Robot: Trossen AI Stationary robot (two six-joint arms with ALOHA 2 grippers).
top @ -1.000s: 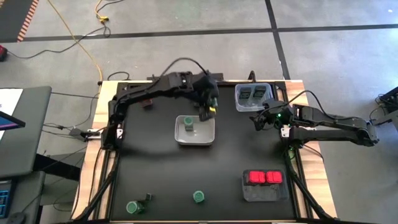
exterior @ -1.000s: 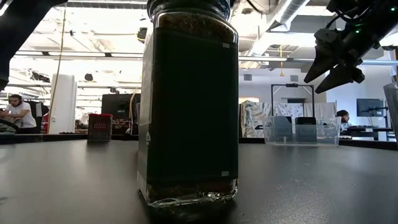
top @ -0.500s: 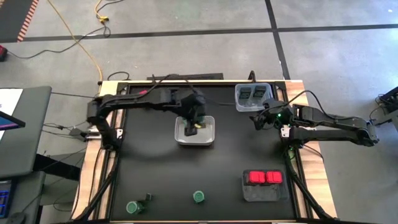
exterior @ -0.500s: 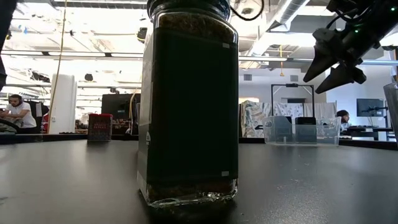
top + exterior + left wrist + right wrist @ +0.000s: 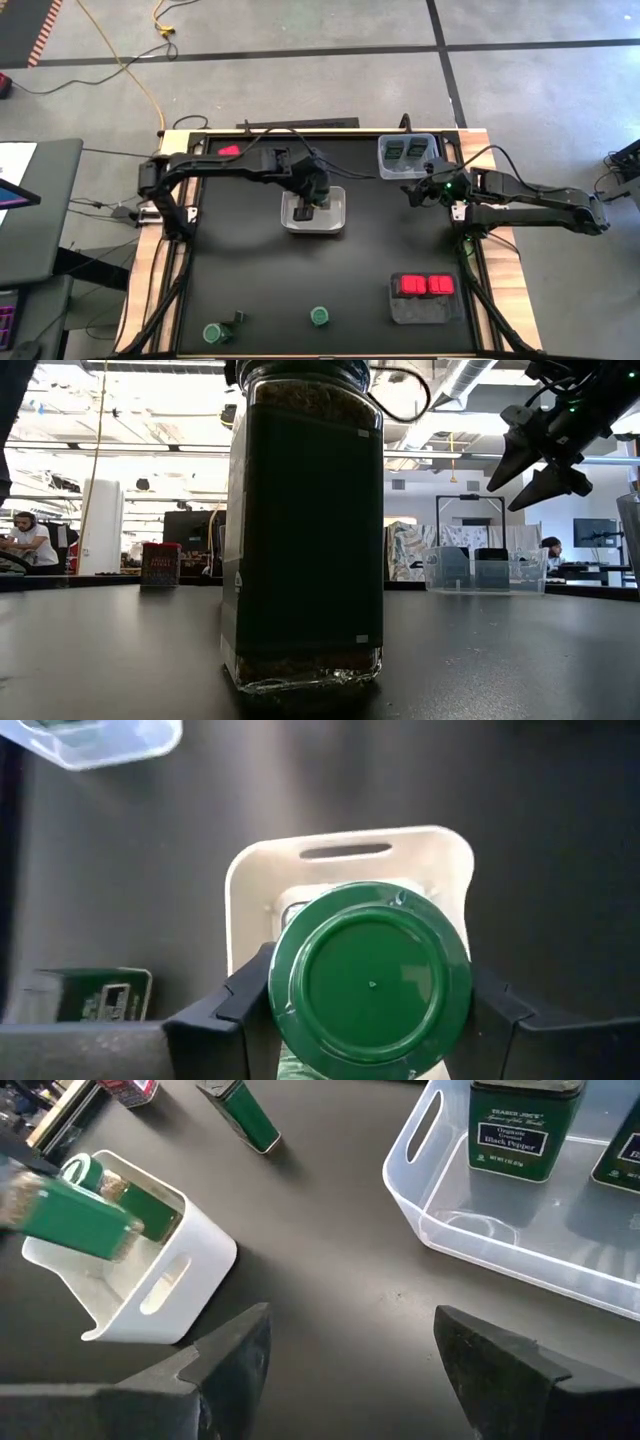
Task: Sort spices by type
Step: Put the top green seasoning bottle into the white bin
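My left gripper (image 5: 306,206) is over the white tray (image 5: 337,196) at mid-table, shut on a green-lidded spice jar (image 5: 370,982). A second jar (image 5: 140,1205) stands in that tray. My right gripper (image 5: 345,1350) waits open, clear of the table, beside the clear tray (image 5: 384,158), which holds two green-topped tins (image 5: 405,151). Two red boxes (image 5: 425,286) lie in a grey tray. Two green-lidded jars (image 5: 213,333) (image 5: 319,317) stand near the front edge. A tall jar (image 5: 305,530) fills the low view. My left gripper pinches the jar between its two fingers (image 5: 245,1005), one on each side just under the green lid (image 5: 300,1020). The fingers slant down from above. The jar hangs over the white tray with its lid toward the wrist; whether its bottom touches the tray is hidden.
A green tin (image 5: 240,1115) lies on the mat beyond the white tray, and a red box (image 5: 228,150) sits at the far left. Bare black mat lies between the white tray and the grey tray (image 5: 400,310).
My left gripper has carried the jar from beyond the white tray's far right corner toward the near edge and down. It now hangs over the tray's middle, still shut on the jar. The arm has folded lower.
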